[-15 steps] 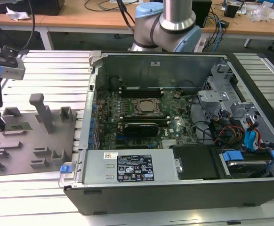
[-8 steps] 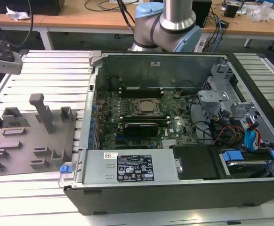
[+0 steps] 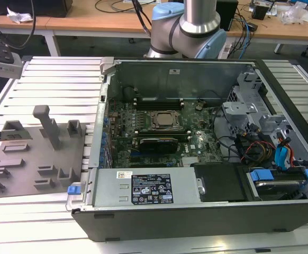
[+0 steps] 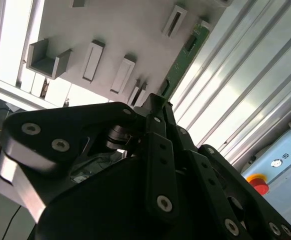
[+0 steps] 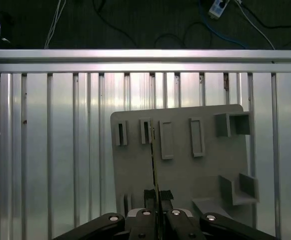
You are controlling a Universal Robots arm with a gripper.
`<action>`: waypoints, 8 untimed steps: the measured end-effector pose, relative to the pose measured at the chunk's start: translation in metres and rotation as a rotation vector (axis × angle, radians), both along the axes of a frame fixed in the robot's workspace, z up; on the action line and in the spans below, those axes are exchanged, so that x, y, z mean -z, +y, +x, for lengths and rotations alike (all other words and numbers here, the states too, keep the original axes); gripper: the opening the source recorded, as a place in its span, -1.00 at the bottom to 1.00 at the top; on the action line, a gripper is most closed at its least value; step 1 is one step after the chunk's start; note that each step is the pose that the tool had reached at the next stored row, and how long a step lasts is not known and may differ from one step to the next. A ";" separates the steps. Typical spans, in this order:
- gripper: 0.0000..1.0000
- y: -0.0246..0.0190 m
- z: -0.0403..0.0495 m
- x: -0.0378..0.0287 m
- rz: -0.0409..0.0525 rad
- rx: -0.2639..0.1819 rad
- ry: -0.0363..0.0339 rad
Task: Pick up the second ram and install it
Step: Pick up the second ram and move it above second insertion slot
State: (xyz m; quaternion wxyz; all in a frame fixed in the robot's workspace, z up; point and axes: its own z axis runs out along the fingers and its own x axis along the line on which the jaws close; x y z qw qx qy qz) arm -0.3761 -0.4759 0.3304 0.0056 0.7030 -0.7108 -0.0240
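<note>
1. The ram (image 5: 154, 165) stands on edge between the tool's fingertips and reaches straight out ahead of them. In the first wrist view it reads as a thin dark line. In the second wrist view (image 4: 184, 57) its green face shows, with a dark chip on it.
2. The tool (image 5: 157, 196) is clamped on the ram's near end, with one of its fingers (image 5: 149, 195) against each face. In the second wrist view the tool (image 4: 158, 102) pinches the same end at the tip of its black linkage.
3. The grey tray (image 5: 185, 175) lies beneath the tool and the ram. Its narrow slots (image 5: 196, 136) open on either side of the ram's far end. I cannot tell whether the ram's lower edge touches the tray.
4. The ribbed metal bench (image 5: 50, 150) carries the tray and spreads out beyond the tool on every side.
5. In the exterior view the tray (image 3: 32, 153) sits on the bench (image 3: 53, 84), just beside an open case (image 3: 196, 222). A green board (image 3: 159, 137) lies exposed inside the case.
</note>
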 end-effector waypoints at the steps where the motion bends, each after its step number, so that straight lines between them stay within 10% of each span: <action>1: -0.73 0.0000 0.0000 -0.0018 0.0000 0.000 -0.0001; 8: -0.73 0.0000 0.0000 -0.0138 0.0000 0.000 0.0000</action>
